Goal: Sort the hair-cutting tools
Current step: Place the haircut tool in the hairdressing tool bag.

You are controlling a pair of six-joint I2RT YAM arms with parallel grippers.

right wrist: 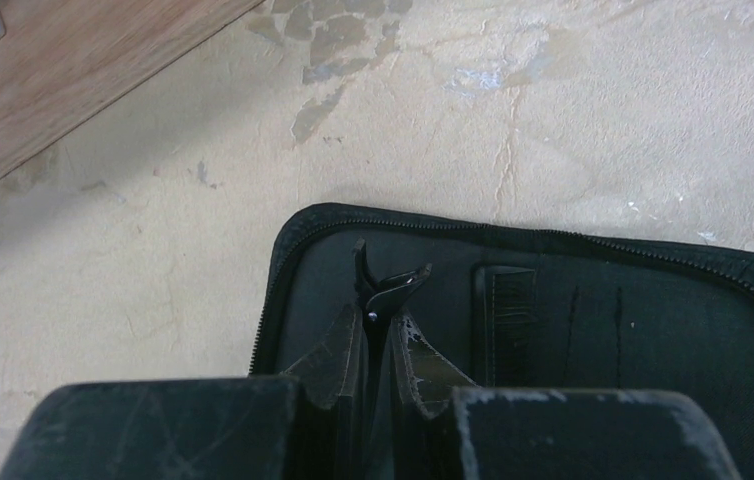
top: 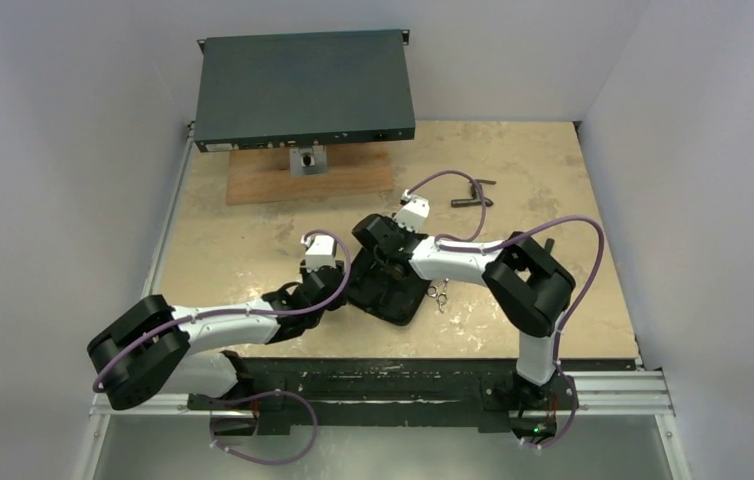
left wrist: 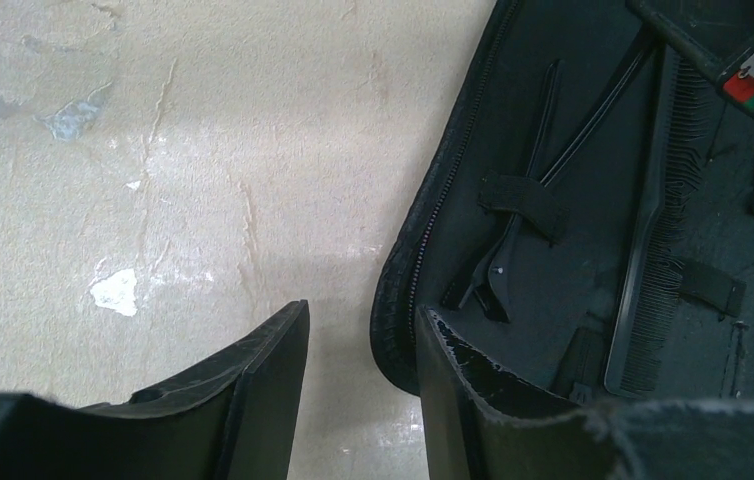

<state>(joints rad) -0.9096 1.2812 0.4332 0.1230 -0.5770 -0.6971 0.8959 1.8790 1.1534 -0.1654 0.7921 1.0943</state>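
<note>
Right jaws clamp the thin black clip over the black case; left jaws stand half open, empty.

Right gripper tight around thin black clip over open black zip case, wooden board top left

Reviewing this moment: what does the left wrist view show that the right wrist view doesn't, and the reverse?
Only the left wrist view: the left gripper, jaws open at the corner of the zip case.
Only the right wrist view: the right gripper shut on a thin black clip, and a wooden board in the top left corner.
Both: the zip case lying open, and the beige tabletop beside it.
</note>
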